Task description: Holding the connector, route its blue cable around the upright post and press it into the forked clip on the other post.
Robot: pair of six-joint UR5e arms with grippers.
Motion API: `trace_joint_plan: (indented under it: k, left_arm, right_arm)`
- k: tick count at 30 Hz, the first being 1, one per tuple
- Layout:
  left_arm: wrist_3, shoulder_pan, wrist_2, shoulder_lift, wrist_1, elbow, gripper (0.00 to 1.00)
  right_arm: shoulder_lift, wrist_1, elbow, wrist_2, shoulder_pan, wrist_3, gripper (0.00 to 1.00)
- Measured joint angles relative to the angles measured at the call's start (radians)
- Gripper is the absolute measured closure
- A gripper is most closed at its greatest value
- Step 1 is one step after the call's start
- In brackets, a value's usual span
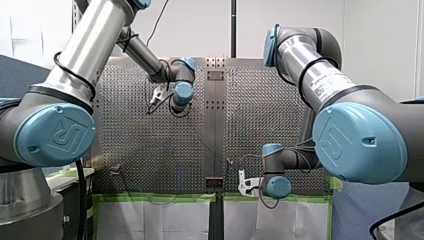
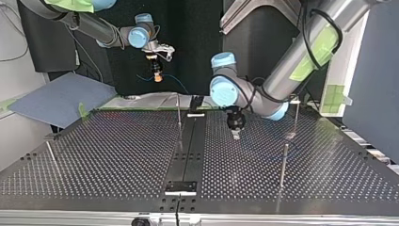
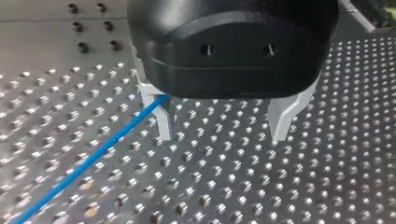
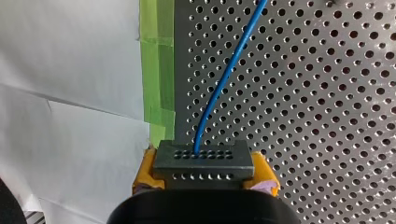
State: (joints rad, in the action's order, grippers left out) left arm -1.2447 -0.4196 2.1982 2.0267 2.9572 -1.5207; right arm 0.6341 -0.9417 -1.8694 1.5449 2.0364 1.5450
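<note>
Early days, by my reading. At the top view's left my right gripper hangs above the far edge of the table. Its yellow pads are clamped on the connector, a dark block with rows of holes, and the blue cable leaves its face and runs out over the perforated plate. So the hold is made; the routing is not. Toward the middle stands a thin post, and I see no cable bent round it. Further right my left gripper is low over the plate, its metal fingers spread with nothing between them (the cable slants in from the outer side of one finger, close to it or touching, I cannot tell which). Right again are a nearer post and a farther post; which one carries the forked clip is too small to tell, and no cable shows on either. Left to do, then: the wrap and the press-in. Around the work, a grey-blue board and a short leaning rod sit at the far left, with green tape and white paper beside the table's edge under the connector. The likely nuisance is my left gripper, low beside the cable's run among the posts.
</note>
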Motion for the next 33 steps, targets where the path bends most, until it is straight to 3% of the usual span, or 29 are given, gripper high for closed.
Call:
trace_joint_plan:
  k: [13,18,33]
  left_arm:
    - [0.002,-0.044,0.040,0.102,0.054,0.000,0.00]
    - [0.003,-0.065,0.053,0.139,0.048,-0.011,0.00]
    - [-0.001,-0.076,0.055,0.153,0.024,-0.032,0.00]
  right_arm:
    - [0.000,0.000,0.000,-0.006,-0.001,-0.001,1.00]
    - [-0.001,0.000,0.000,-0.015,-0.001,-0.002,1.00]
    - [0.000,-0.043,0.001,-0.041,-0.001,-0.015,1.00]
